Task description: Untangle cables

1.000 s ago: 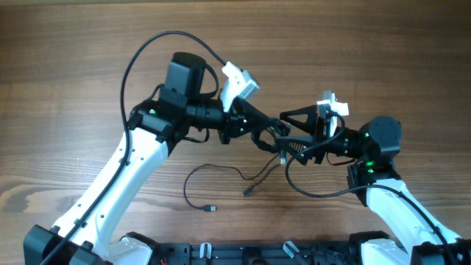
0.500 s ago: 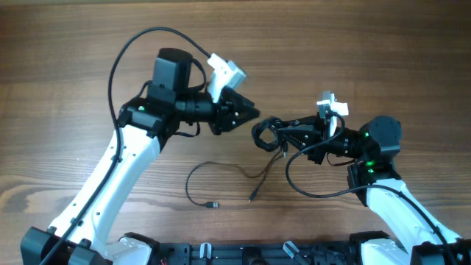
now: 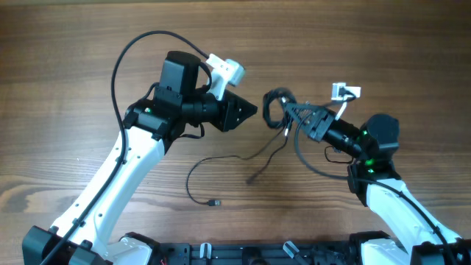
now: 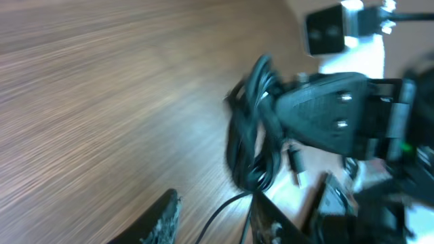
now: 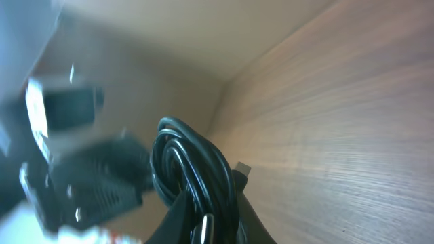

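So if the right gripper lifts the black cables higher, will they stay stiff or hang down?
Probably floppy: the cables bunch at the right gripper while strands sag onto the table in loose curves. Likely light: a fingertip pinch carries them. The free plug end would probably drag along.

Tabletop point(image 3: 66, 51) — brown wood-grain surface, grain running lengthwise across the overhead view, darker streaks throughout. Lighting even — only soft, faint shadows on the wood.

narrow open gap between left claw point(image 3: 252, 112) and cables point(image 4: 247, 135); table point(image 3: 368, 44) beyond lies free.
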`<state>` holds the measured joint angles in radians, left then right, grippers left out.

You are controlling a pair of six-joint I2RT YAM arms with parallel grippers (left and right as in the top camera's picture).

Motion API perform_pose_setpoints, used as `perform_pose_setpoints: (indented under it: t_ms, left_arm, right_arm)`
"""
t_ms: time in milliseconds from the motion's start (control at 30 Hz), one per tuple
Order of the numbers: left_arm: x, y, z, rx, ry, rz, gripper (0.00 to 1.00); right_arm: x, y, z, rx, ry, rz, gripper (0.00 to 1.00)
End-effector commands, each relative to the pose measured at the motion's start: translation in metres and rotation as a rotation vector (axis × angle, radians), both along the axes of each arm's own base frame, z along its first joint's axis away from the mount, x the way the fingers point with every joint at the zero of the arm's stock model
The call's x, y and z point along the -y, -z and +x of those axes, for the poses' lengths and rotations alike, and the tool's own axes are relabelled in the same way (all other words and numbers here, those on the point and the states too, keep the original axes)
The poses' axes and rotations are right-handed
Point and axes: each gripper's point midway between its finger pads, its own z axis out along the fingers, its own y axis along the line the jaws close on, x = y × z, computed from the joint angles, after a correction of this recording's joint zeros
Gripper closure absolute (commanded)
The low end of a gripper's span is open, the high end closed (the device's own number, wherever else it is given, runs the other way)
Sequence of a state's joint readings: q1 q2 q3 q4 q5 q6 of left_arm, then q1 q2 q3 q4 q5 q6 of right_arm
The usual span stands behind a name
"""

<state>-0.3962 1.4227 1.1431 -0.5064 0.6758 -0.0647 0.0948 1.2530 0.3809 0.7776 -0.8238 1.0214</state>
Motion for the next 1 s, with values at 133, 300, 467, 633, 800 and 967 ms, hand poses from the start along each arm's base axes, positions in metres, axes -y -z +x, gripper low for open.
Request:
perform_pose_setpoints:
  t_ms: [133,300,467,633,800,967]
  left_arm:
    - [0.010,0.006,0.013,-0.128,-0.219,-0.004,0.35]
    - [0.046,0.038,0.027,-0.431,-0.401,-0.120,0.46]
    - [0.084,0.036,0.025,-0.407,-0.355,-0.178,0.47]
    - [0.083,0.046,0.028,-0.375,-0.408,-0.135,0.96]
    - [0.031,0.023,0.048,-0.114,-0.325,-0.037,0.96]
    - [-0.024,-0.018,0.045,-0.053,-0.209,-0.124,0.96]
  right_arm:
    - [0.023,0.006,0.025,-0.278,0.221,0.216,0.96]
    - [0.023,0.006,0.024,-0.272,0.218,0.210,0.96]
    - [0.023,0.010,0.024,-0.286,0.220,0.206,0.96]
    - [0.022,0.009,0.023,-0.281,0.211,0.200,0.94]
    - [0.013,0.027,0.010,0.039,0.075,-0.170,0.59]
    - [0.013,0.038,0.006,0.057,0.053,-0.236,0.39]
